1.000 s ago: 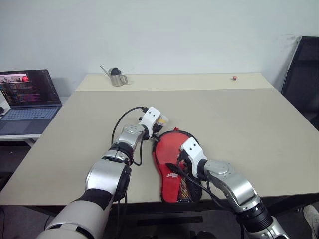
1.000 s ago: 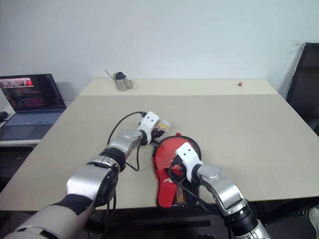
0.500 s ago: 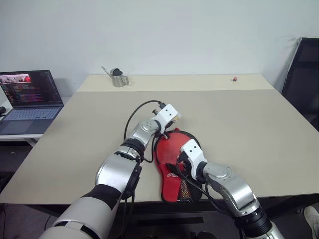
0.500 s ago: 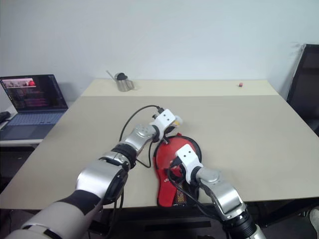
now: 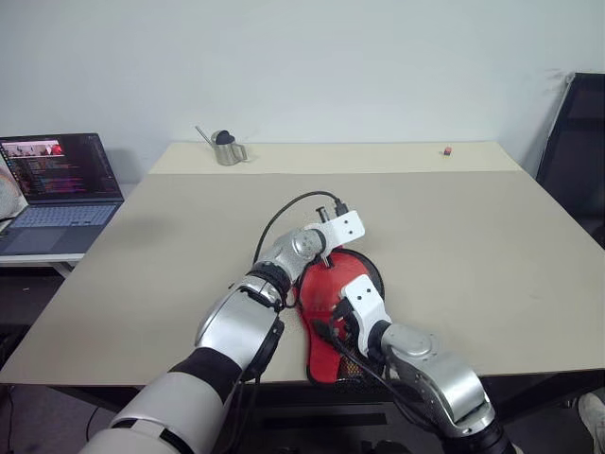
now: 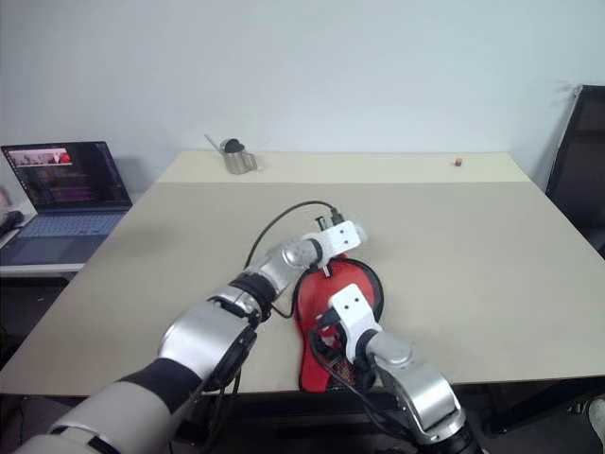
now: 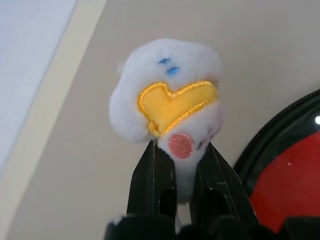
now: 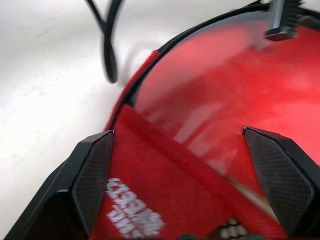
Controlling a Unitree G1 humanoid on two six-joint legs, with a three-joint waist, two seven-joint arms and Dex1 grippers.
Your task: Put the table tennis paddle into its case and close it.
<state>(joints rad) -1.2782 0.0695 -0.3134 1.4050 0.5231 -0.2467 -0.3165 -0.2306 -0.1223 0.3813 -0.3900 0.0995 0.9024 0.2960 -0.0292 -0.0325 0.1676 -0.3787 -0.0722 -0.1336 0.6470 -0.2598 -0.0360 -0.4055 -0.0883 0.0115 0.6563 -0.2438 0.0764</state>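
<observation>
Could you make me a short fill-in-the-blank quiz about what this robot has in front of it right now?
1. The left gripper is shut on a small white ____ charm with a yellow patch.
2. The case lying on the table has a panel coloured ____.
3. The right gripper hovers over the case with its fingers ____.
4. At the table's far edge stands a small metal ____.

Missing words: plush; red; open; pitcher

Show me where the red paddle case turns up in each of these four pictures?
Left eye view: the case lies near the table's front edge, between both arms.
Right eye view: same spot.
Left wrist view: its zip edge beside the plush charm.
Right wrist view: between the open fingers.
Shared landmark: black zip edge.
</observation>
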